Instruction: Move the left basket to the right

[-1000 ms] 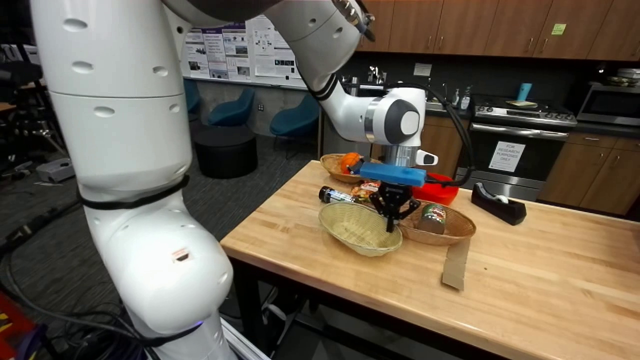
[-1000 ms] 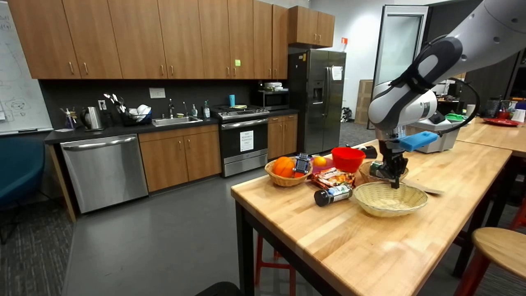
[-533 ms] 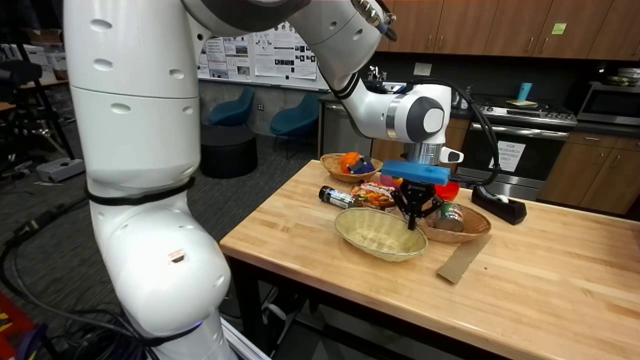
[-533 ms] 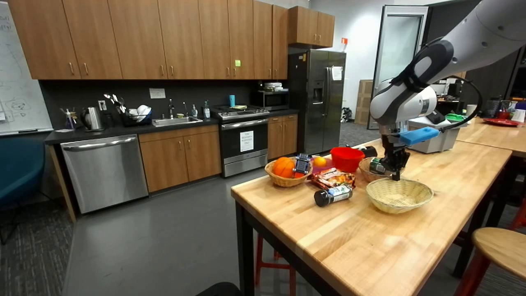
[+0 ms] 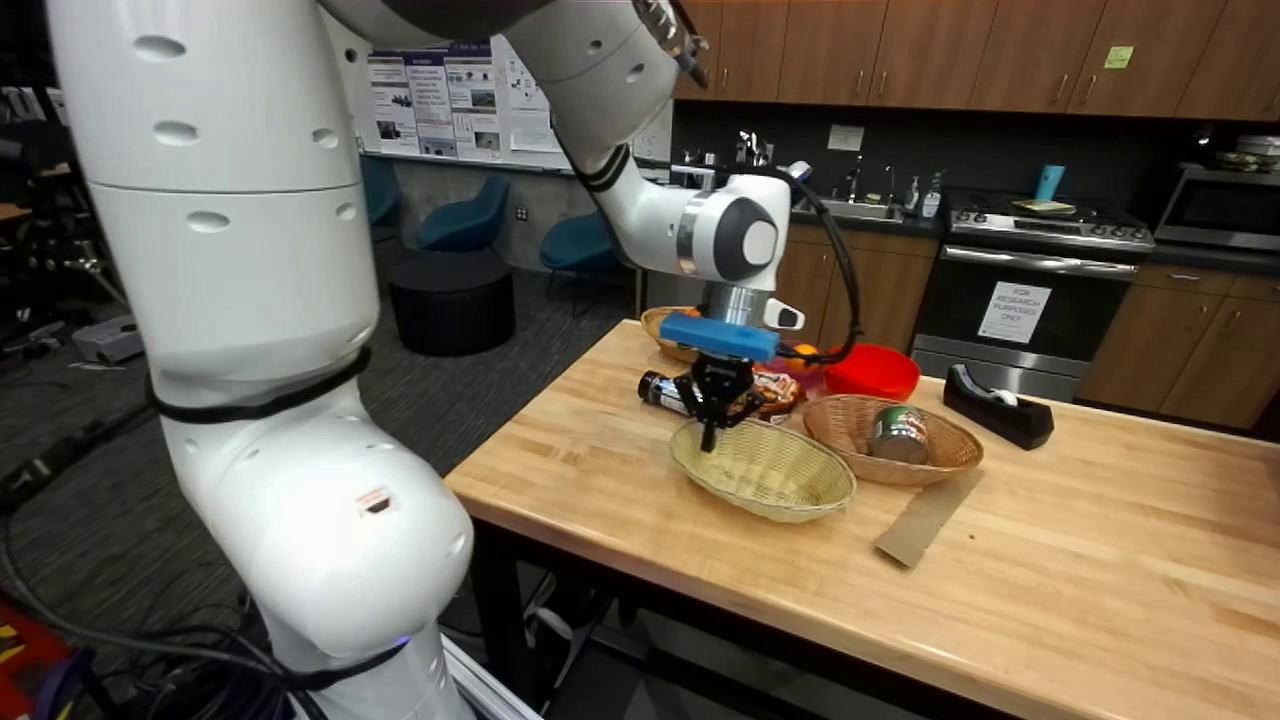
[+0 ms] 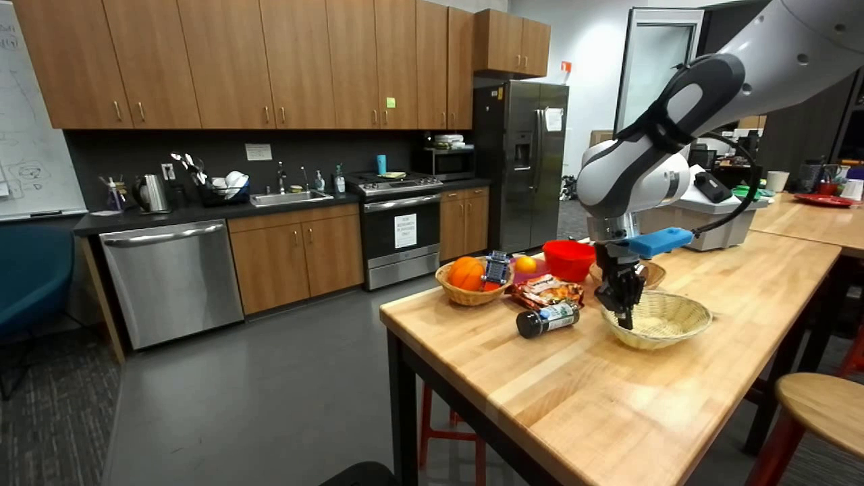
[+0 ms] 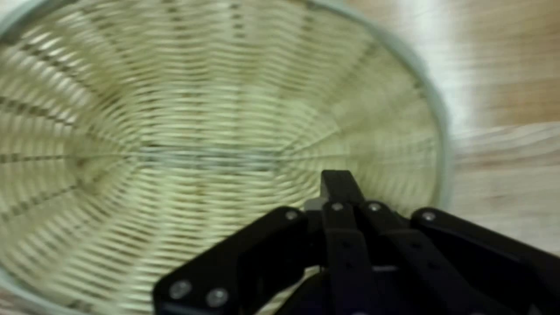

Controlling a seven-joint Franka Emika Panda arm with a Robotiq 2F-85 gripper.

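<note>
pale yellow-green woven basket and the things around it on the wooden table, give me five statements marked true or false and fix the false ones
1. In the wrist view, the shut black two-fingered gripper shows against the inside of the shallow oval pale yellow-green woven basket. True.
2. The green-labelled cylindrical container is in the pale basket. False: the container is in an oval brown woven basket.
3. In an exterior view, a bright orange round object sits in a round brown woven basket. True.
4. The cylindrical black-capped bottle stands upright. False: the bottle lies on its side.
5. The black tape dispenser stands on the wooden table. True.
</note>
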